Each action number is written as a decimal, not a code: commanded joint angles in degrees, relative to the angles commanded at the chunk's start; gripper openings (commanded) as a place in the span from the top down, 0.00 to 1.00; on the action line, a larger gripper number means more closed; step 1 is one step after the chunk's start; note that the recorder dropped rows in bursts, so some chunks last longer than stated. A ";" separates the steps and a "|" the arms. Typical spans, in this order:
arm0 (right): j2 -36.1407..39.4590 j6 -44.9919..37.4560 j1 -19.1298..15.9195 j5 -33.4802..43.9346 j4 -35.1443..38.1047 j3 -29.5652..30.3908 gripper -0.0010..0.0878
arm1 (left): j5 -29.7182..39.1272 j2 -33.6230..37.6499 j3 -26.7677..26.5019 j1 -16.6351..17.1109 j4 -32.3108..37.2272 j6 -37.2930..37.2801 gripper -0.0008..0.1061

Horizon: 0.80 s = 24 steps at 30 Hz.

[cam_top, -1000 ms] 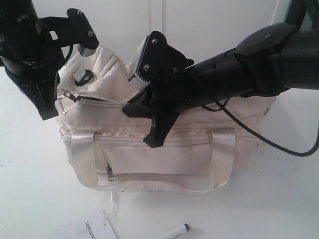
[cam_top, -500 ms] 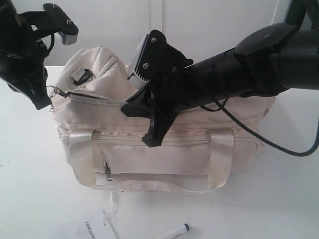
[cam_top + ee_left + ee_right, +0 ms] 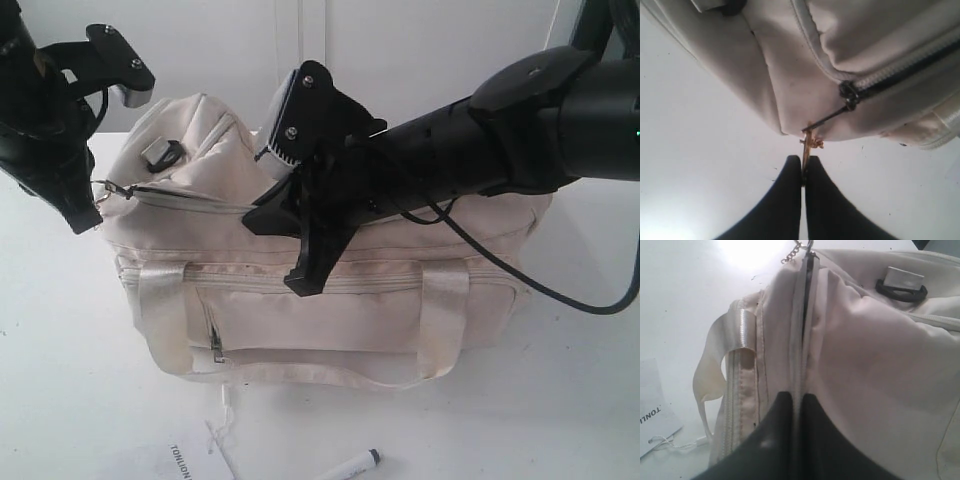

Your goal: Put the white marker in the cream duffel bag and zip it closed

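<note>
Claws both closed: my left claw (image 3: 802, 161) pinches the zipper pull (image 3: 810, 142), my right claw (image 3: 797, 396) clamps the zipper seam (image 3: 799, 340) of the cream duffel bag (image 3: 330, 320). My right arm (image 3: 480, 130) hides the bag's top. White marker (image 3: 350, 466), partly cut off, lies outside, well apart, near 1 paper tag (image 3: 190, 462).

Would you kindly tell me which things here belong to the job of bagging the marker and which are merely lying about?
Job: cream duffel bag; white marker, on the table before the bag; zipper pull, pinched in the left pincer; right pincer, shut on the bag's zipper seam.
Lying about: paper tag, beside the marker.
</note>
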 joint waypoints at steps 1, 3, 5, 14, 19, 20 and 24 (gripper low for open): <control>0.00 0.00 0.00 0.00 0.00 0.00 0.99 | -0.76 0.00 0.47 0.99 -0.48 0.00 0.99; 0.00 0.11 0.00 0.00 0.00 0.00 0.99 | -1.52 0.00 0.87 2.07 -1.80 0.00 0.99; 0.00 0.21 0.00 0.00 0.00 0.00 0.99 | -2.64 0.00 1.28 2.91 -3.52 0.00 0.99; 0.00 1.52 0.00 0.00 0.00 0.00 0.99 | -4.30 0.00 1.75 3.37 -4.72 0.11 0.99; 0.00 1.76 0.00 0.00 0.00 0.00 0.99 | -4.30 0.00 1.75 3.37 -4.72 0.11 0.99; 0.00 1.76 0.00 0.00 0.00 0.00 0.99 | -4.30 0.00 1.75 3.37 -4.72 0.11 0.99; 0.00 1.74 0.00 0.44 0.00 0.00 0.99 | -5.04 0.00 1.75 3.37 -4.72 0.11 0.99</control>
